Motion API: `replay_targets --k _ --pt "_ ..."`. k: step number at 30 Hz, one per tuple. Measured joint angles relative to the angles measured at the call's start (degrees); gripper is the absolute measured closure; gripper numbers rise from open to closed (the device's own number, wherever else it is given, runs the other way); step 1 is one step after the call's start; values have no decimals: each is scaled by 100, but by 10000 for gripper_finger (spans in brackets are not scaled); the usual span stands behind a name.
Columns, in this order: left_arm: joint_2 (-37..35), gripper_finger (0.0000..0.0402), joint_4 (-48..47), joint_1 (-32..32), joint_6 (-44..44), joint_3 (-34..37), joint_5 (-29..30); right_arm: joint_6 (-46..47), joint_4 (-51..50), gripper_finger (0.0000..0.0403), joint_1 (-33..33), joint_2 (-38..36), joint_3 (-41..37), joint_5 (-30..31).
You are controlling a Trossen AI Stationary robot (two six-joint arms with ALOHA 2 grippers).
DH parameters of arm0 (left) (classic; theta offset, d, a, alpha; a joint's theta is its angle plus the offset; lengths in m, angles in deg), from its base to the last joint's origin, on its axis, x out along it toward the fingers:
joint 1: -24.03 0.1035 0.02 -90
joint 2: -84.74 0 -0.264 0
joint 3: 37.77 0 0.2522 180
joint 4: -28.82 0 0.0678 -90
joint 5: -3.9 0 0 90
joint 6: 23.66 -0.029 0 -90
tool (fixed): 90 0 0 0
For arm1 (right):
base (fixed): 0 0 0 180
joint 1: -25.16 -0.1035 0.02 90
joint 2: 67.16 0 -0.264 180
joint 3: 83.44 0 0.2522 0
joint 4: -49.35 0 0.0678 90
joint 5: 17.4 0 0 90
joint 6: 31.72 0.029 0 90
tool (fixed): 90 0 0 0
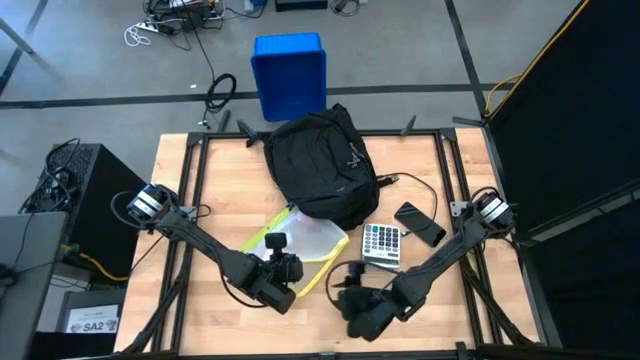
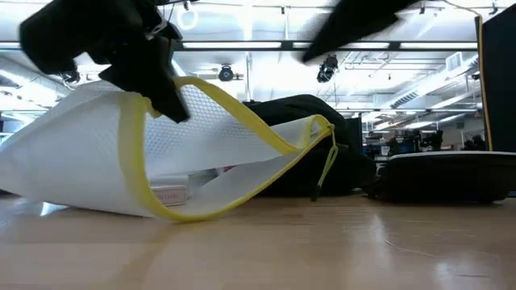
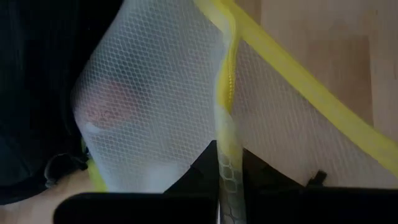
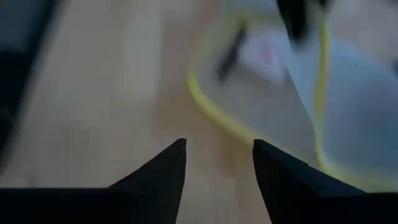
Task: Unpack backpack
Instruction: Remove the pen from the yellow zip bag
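Unpacking partly done: mesh pouch [image 1: 300, 243], calculator [image 1: 381, 244] & phone [image 1: 420, 223] lie near backpack [image 1: 320, 165]. Left gripper [image 1: 283, 268] pinches pouch's yellow rim; right gripper [image 1: 350, 292] apart, holding nothing. Can't tell what's left inside.

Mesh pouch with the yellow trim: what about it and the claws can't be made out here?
- Mesh pouch contents: low view shows only a vague label through the netting; the text is too small to read.
- Left claw: shut on the pouch's yellow trim, fingertips in view.
- Right claw: open; the pouch beyond it is blurred.

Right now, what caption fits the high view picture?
Left fingers pinch a white mesh pouch with yellow trim beside the black fabric backpack.
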Motion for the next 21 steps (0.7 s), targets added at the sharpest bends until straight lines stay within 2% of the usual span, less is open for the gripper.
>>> replay_targets --k 4,12,17,21 --pt "0 402 193 -7 15 0 12 -435 1216 256 326 0 -368 -235" --pt "0 402 547 0 -155 0 457 -146 2540 271 863 0 -1331 -744" --pt "0 402 1038 0 -372 0 665 -197 3257 277 1084 -2 -1907 -321" --pt "0 402 1510 0 -740 0 684 99 3644 280 1253 -2 -2200 -368"
